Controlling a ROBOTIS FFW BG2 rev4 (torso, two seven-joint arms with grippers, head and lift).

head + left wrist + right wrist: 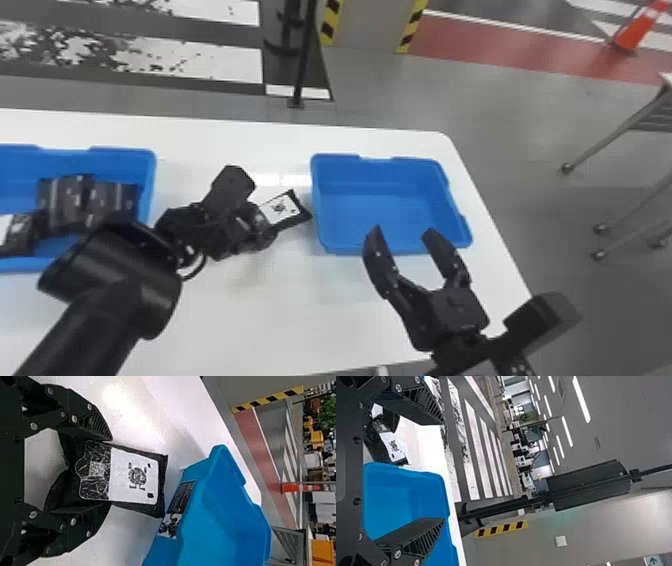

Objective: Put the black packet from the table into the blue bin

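Clearly, left wrist view: sticker [183, 494] on bin [230, 510] near packet [123, 475].

Black arms [107, 312] carry silver screws [74, 418] and a looping cable [199, 270].

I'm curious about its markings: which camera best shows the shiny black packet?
The left wrist view: the packet is largest there, its white label facing the camera. The head view shows it small, partly hidden; the right wrist view, small too, near the blue plastic bin.
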